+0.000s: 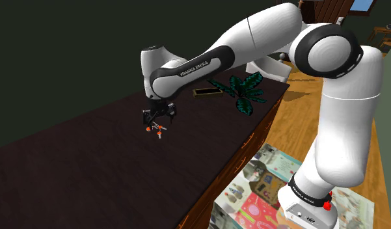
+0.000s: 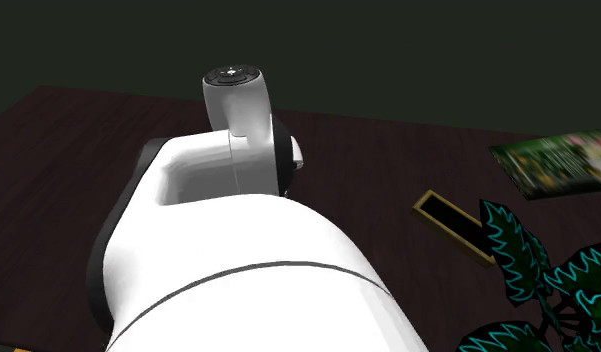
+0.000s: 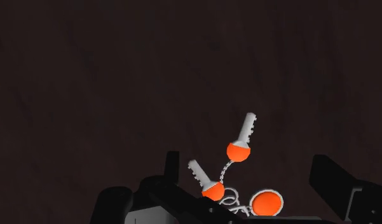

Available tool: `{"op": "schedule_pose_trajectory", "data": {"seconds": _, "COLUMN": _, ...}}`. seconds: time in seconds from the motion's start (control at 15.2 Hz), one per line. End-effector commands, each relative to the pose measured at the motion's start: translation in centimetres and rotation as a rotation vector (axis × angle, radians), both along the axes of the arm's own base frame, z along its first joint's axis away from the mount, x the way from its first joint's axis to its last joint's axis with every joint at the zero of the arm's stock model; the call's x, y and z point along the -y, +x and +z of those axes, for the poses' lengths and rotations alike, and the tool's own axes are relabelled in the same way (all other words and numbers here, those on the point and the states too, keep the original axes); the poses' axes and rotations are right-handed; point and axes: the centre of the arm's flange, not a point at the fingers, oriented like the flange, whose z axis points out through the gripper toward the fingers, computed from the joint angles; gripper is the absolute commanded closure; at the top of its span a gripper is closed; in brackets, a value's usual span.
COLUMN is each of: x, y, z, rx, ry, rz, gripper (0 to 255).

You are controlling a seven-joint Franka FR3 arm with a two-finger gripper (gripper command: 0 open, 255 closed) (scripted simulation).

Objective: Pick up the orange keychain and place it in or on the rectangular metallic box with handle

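Down at the dark table (image 1: 90,175), the gripper (image 3: 246,163) straddles the orange keychain (image 3: 238,151) with its fingers (image 3: 332,181) spread. Neither visibly touches it, so by the look of it nothing is gripped yet. The keychain sits well apart from the box (image 1: 207,92), off to the box's left in the shoulder view. The smart play is to close squarely on the coiled ring beside the round orange tag, since a loose key would likely swing or slip. The wrist view lays out the keys, and the second exterior view shows the box's dark hollow beside the plant (image 2: 533,270).
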Motion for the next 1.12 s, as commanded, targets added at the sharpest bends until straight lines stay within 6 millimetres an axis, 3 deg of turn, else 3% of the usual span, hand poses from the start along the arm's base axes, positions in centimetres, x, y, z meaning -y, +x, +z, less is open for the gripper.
{"op": "schedule_pose_trajectory", "data": {"seconds": 0.0, "x": -0.6, "y": 1.0, "z": -1.3, "rx": -0.001, "ry": -0.003, "rz": -0.007, "gripper": 0}}
{"op": "schedule_pose_trajectory", "data": {"seconds": 0.46, "x": -0.6, "y": 1.0, "z": -4.8, "rx": -0.001, "ry": -0.003, "rz": -0.007, "gripper": 0}}
{"op": "schedule_pose_trajectory", "data": {"seconds": 0.92, "x": -0.6, "y": 1.0, "z": -4.8, "rx": -0.002, "ry": -0.003, "rz": -0.007, "gripper": 0}}
{"op": "schedule_pose_trajectory", "data": {"seconds": 0.99, "x": -0.6, "y": 1.0, "z": -4.8, "rx": -0.002, "ry": -0.003, "rz": -0.007, "gripper": 255}}
{"op": "schedule_pose_trajectory", "data": {"seconds": 1.06, "x": -0.6, "y": 1.0, "z": -4.8, "rx": -0.002, "ry": -0.003, "rz": -0.007, "gripper": 255}}
